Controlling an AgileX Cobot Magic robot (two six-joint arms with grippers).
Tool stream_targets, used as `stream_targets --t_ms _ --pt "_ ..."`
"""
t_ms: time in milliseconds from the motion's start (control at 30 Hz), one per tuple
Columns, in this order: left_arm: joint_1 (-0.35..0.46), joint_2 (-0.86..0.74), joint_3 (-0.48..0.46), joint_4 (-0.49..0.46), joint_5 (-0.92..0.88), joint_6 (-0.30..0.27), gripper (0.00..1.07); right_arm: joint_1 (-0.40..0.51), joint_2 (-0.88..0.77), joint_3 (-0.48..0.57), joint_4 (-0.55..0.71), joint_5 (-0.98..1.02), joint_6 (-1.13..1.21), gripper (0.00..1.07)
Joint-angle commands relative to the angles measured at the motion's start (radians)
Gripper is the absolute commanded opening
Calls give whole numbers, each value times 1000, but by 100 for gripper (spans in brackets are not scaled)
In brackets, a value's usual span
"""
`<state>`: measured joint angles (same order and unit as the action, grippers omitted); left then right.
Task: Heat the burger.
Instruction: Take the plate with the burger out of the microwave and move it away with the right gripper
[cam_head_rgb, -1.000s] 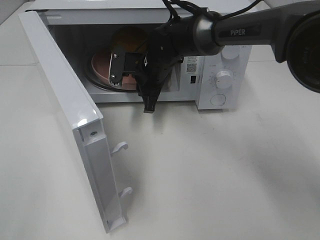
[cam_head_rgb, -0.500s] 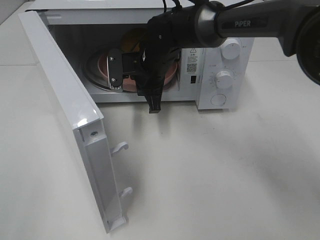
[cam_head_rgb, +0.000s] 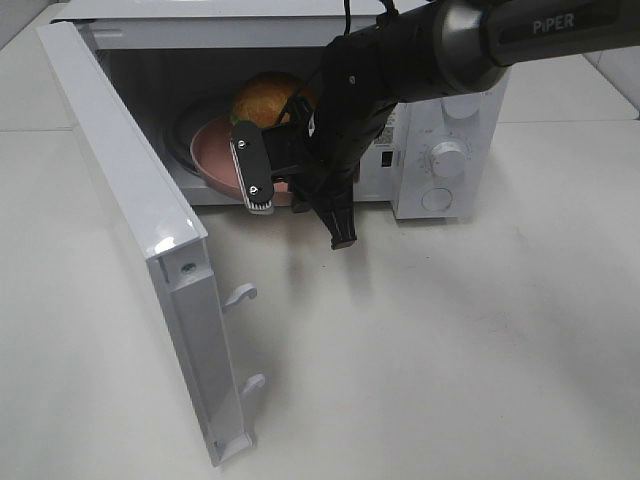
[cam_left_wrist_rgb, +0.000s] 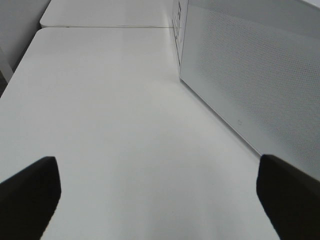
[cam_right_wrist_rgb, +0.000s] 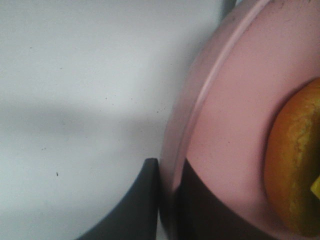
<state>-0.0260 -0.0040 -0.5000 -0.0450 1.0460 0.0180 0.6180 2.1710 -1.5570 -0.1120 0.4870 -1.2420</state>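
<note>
Pink plate (cam_right_wrist_rgb: 225, 130) rim is sitting pinched between the right gripper (cam_right_wrist_rgb: 167, 200) jaws, carrying the burger (cam_right_wrist_rgb: 295, 170); the left gripper (cam_left_wrist_rgb: 160, 200) is gaping wide, holding nothing.

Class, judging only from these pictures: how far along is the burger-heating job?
Done: the microwave door stands open, and the burger on its pink plate sits partly inside the cavity. In hand: the right gripper pinches the plate's rim with closed jaws. Left: draw the plate out, set it down, release, shut the door.
</note>
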Motion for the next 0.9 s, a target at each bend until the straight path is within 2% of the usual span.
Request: stream_targets --t_ms 33,200,667,833,900 --pt "3 -23 4 -4 -9 0 103 0 -43 39 6 -5 -20 0" --pt "3 -23 4 -4 -9 0 103 0 -117 136 6 -60 -68 0" --pt "3 -23 4 -4 -9 0 103 0 -232 250 10 -99 -139 0" --pt "3 -23 4 -4 -9 0 103 2 -289 306 10 -112 -153 0" --pt "3 -23 4 -4 -9 0 103 4 -337 360 10 -143 -154 0"
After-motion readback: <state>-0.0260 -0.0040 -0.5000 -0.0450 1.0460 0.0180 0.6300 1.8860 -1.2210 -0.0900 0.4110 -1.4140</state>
